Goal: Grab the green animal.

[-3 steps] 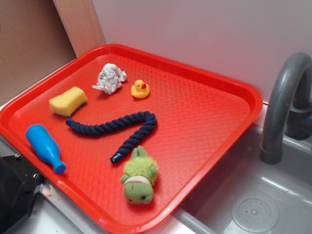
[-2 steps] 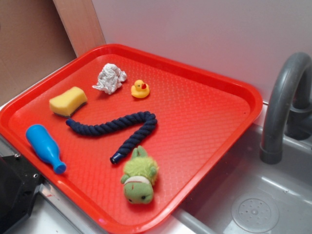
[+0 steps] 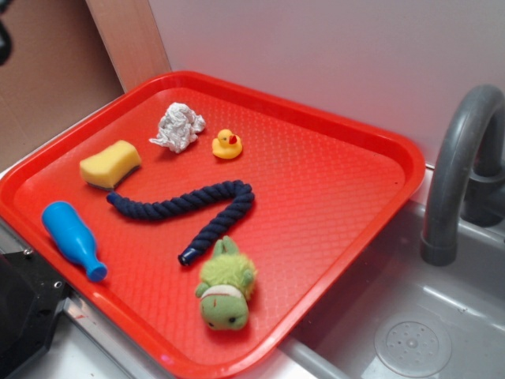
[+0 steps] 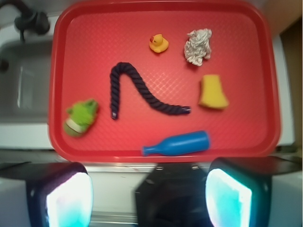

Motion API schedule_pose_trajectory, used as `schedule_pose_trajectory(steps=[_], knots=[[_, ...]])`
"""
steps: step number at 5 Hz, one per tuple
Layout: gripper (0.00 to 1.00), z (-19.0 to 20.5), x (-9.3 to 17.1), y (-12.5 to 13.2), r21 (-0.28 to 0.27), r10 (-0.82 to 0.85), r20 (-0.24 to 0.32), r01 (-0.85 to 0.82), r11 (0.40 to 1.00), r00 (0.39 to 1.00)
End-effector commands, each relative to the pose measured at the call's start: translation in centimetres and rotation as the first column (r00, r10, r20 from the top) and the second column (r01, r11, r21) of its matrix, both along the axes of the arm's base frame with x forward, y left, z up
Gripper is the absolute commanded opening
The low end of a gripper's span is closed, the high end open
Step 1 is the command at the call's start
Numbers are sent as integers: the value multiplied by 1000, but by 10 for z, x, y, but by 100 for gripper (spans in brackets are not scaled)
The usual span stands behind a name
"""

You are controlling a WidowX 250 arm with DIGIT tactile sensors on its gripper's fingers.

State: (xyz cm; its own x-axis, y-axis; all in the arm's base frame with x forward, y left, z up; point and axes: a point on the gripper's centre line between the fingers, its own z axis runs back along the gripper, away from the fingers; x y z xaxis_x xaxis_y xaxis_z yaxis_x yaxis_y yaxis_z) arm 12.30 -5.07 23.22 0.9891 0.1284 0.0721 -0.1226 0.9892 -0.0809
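The green animal (image 3: 226, 288) is a fuzzy lime plush with a white-and-red band, lying at the near right corner of the red tray (image 3: 331, 181). In the wrist view the green animal (image 4: 80, 117) is at the tray's (image 4: 85, 47) left side, far ahead and left of my gripper (image 4: 149, 198). The gripper hangs high over the tray's front edge, open, with its fingers (image 4: 68, 201) wide apart and nothing between them. In the exterior view only a dark bit of the arm (image 3: 4, 35) shows at the top left edge.
On the tray lie a dark blue rope (image 3: 197, 209), a yellow duck (image 3: 227, 144), crumpled foil (image 3: 177, 128), a yellow sponge (image 3: 110, 163) and a blue bottle (image 3: 72, 239). A grey faucet (image 3: 458, 166) and sink (image 3: 410, 316) are on the right, a black block (image 3: 24, 308) at the front left.
A dark part of the arm has come into the exterior view at the top left edge. The things on the tray have not moved.
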Motion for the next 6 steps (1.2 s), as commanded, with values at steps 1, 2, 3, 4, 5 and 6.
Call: schedule_pose_trajectory(steps=[1, 2, 3, 4, 5, 6], knots=[[100, -30, 31, -44, -42, 391, 13, -391, 920, 920], [100, -60, 40, -57, -33, 497, 41, -495, 868, 867], [100, -92, 49, -69, -13, 498, 69, -498, 867, 864], [100, -125, 51, -75, 13, 480, 37, -481, 877, 877], [100, -148, 45, -80, -11, 444, 10, -444, 896, 896], [100, -166, 38, -87, -100, 400, -21, -400, 911, 916]])
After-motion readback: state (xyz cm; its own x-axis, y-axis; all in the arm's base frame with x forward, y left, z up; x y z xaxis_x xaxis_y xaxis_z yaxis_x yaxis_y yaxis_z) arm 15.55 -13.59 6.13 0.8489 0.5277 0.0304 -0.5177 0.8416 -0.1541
